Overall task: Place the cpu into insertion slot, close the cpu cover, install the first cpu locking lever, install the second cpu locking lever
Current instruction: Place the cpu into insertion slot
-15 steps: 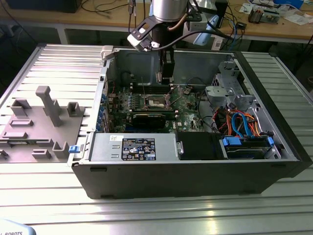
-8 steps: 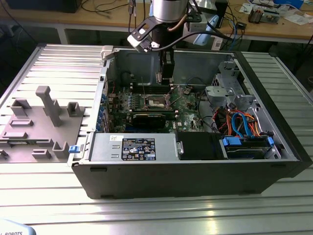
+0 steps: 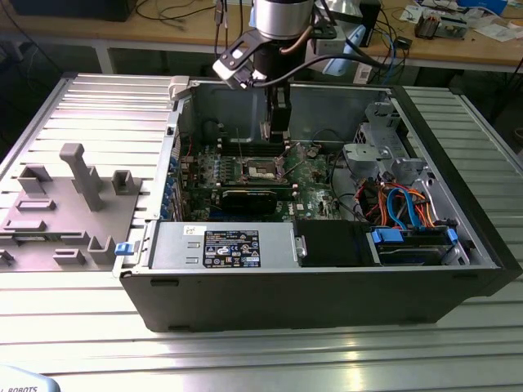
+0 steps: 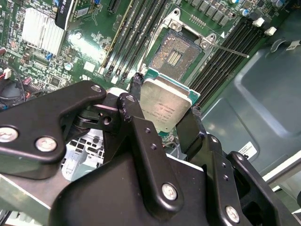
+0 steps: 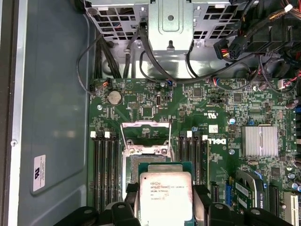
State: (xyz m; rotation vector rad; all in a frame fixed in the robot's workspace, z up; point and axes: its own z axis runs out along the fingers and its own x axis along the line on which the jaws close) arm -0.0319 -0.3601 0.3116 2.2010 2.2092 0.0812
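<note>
My gripper point(image 4: 162, 109) is shut on the cpu point(image 4: 165, 104), a small silver-topped square chip with a green edge, clamped at two opposite sides by black fingers point(image 4: 133, 104). In both wrist views the chip hangs just above the green motherboard point(image 5: 155, 101) and partly overlaps the insertion slot point(image 4: 176, 55), whose dark pin field lies bare. The cpu point(image 5: 165, 195) hides part of the insertion slot point(image 5: 141, 160) in the first wrist view. The cpu cover point(image 5: 146, 124) stands raised at the socket's far side. A thin locking lever point(image 4: 231, 50) juts out beside the socket. In the exterior view the gripper point(image 3: 278, 135) reaches down into the open case.
Black memory slots point(image 5: 104, 169) flank the socket on both sides. A finned heat sink point(image 5: 259, 140) and a drive cage point(image 5: 169, 21) with black cables stand nearby. The case walls point(image 3: 327, 286) ring the board. A grey fixture tray point(image 3: 65, 208) sits at the exterior view's left.
</note>
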